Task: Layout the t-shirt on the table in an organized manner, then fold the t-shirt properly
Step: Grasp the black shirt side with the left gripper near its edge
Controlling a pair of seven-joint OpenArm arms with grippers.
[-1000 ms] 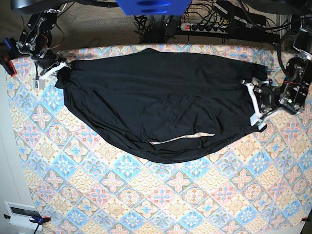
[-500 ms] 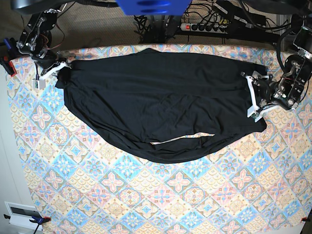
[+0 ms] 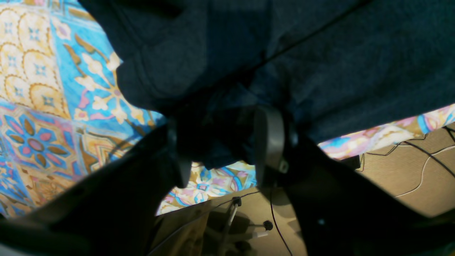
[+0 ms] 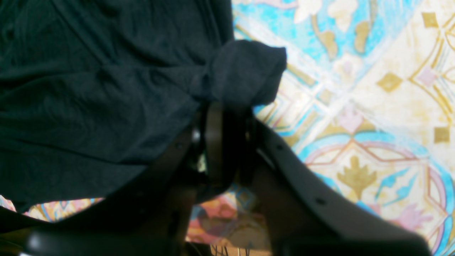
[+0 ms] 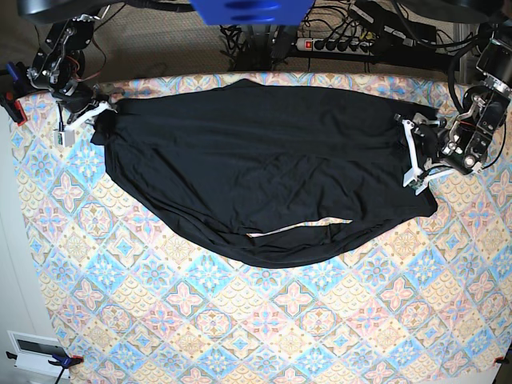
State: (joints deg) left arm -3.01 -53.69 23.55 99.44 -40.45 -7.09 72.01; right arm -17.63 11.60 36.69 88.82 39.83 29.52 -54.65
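Across the desk (image 5: 240, 320) in the base view, the black t-shirt (image 5: 264, 168) lies spread along the far side, wide but sagging into a curved belly toward the near edge, with a pale strip of lining showing near its lower hem. The right gripper (image 5: 90, 112) sits at the shirt's corner on that view's left; the left gripper (image 5: 416, 156) sits at the opposite end. To do the laying-out well, I judge the two ends should be drawn apart evenly and low, so the cloth goes taut without lifting off, and the drooping hem then pulled straight.

From the left wrist view, the left gripper (image 3: 220, 145) stands fairly wide, its jaws open above the t-shirt (image 3: 320, 64), which shows through the gap; it is hovering over the cloth, not grasping it, close to the desk (image 3: 42, 106) edge, with floor and cables beyond.

From the right wrist view, the right gripper (image 4: 225, 142) is nearly closed, its jaws pinching a small knot of t-shirt (image 4: 89, 99) that pokes out past the tips over the patterned desk (image 4: 373, 106).
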